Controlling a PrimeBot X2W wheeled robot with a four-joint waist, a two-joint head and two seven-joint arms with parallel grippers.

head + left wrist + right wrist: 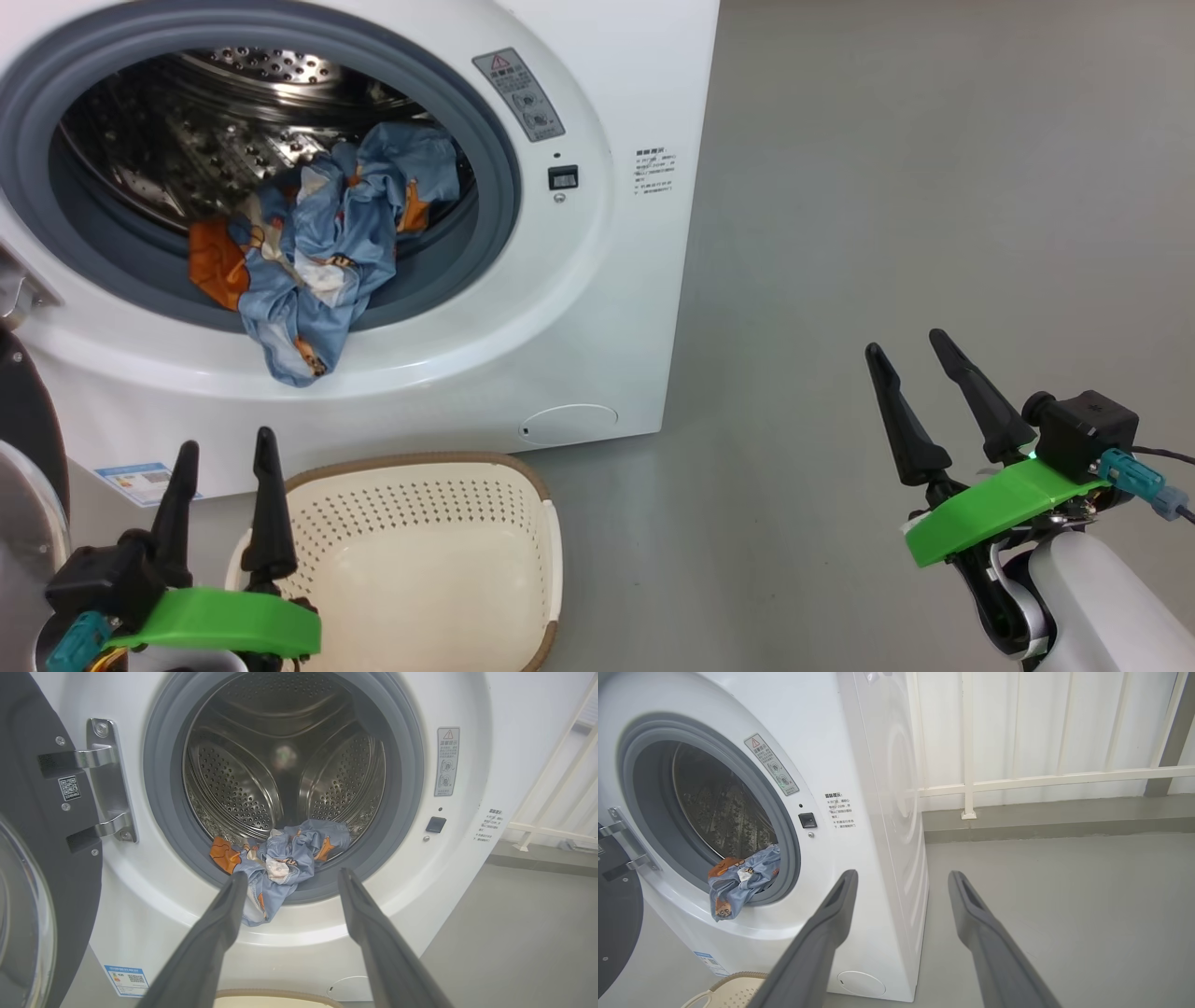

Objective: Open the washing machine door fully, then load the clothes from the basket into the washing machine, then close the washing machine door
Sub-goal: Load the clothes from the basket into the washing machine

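clothes [317, 233] droop lengthwise down over gasket [502, 196]; l gripper [228, 439] & r gripper [905, 341] spread, empty.

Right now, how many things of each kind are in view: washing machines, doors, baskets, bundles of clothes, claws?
1 washing machine
1 washing machine door, open
1 basket, empty
1 bundle of clothes, in the machine's mouth
2 claws: left claw, right claw, both open
Total: 6
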